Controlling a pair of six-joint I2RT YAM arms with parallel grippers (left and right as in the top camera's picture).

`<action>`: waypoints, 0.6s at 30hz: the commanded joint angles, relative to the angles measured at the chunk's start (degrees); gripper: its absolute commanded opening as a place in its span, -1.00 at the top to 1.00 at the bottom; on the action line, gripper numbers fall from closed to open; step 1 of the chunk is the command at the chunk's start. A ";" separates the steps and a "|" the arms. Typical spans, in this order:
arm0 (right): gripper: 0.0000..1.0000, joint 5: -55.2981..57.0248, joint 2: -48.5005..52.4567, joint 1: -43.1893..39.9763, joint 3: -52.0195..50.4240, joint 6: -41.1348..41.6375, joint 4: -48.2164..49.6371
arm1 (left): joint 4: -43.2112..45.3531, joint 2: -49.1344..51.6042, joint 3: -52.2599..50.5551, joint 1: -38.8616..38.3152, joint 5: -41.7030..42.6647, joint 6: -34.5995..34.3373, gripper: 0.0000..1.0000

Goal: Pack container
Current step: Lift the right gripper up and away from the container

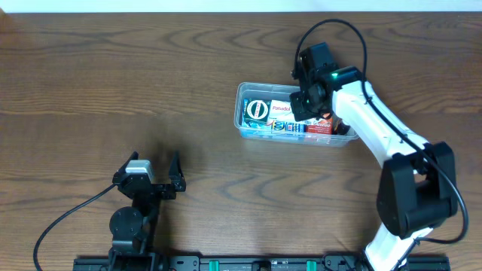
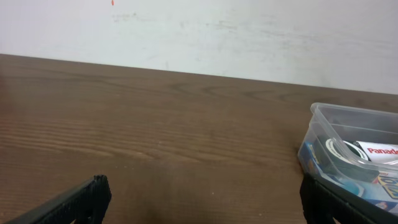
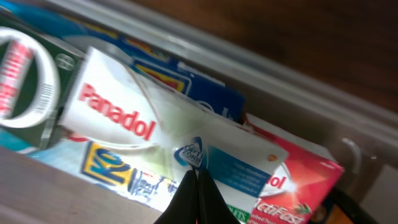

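The container (image 1: 239, 113) is a clear plastic tub right of the table's middle. It holds a white Panadol box (image 1: 281, 110), a red box (image 1: 320, 124), a green pack with a white ring (image 1: 256, 111) and blue packs. My right gripper (image 1: 302, 103) hangs over the tub. In the right wrist view its fingers (image 3: 196, 175) are shut together, tips on the Panadol box (image 3: 124, 112), beside the red box (image 3: 305, 180), with nothing between them. My left gripper (image 1: 154, 167) is open and empty at the front left, far from the tub (image 2: 323, 124).
The tub's far wall (image 3: 280, 68) runs close behind the right fingers. The brown wooden table (image 1: 113, 83) spreads left of the tub. A pale wall (image 2: 199, 31) stands behind the table. A black cable (image 1: 68, 214) trails from the left arm's wrist.
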 commanded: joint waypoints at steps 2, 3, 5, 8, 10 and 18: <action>0.97 1.81 2.62 -0.15 -1.40 1.77 0.70 | -2.32 -0.04 -0.79 -0.33 -0.44 0.74 -0.96; 0.97 1.88 2.86 -0.15 -1.42 1.75 0.79 | -2.32 -0.04 -0.79 -0.33 -0.44 0.76 -0.96; 0.98 1.86 3.76 -0.15 -1.42 1.75 1.18 | -2.32 -0.04 -0.79 -0.33 -0.44 0.74 -0.96; 0.97 1.86 4.37 -0.15 -1.42 2.21 1.44 | -2.32 -0.04 -0.79 -0.33 -0.46 0.74 -0.96; 0.97 1.84 4.37 -0.15 -1.42 2.21 1.44 | -2.32 -0.04 -0.79 -0.33 -0.46 0.74 -0.96; 0.97 0.09 2.19 -0.15 1.92 2.14 0.85 | -2.32 -0.04 -0.79 -0.33 -0.46 0.76 -0.96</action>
